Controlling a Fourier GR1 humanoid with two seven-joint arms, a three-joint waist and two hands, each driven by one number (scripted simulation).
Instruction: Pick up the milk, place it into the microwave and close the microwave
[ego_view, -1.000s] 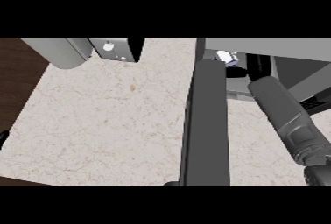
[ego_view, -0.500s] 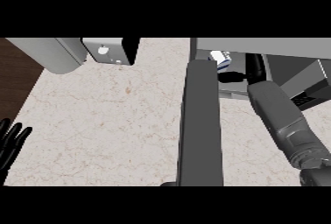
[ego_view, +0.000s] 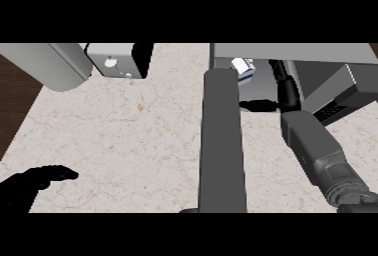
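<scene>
Fingers (ego_view: 280, 75) of right hand (ego_view: 289, 100) straight | milk (ego_view: 244, 74) just beside, unheld | left hand (ego_view: 33, 182) curled

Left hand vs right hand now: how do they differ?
Left hand hangs low at the view's left over the counter, fingers curled on nothing; right hand is stretched forward at the microwave, beside the milk. Right hand's grey forearm shows; left hand's does not. Both are black.
</scene>
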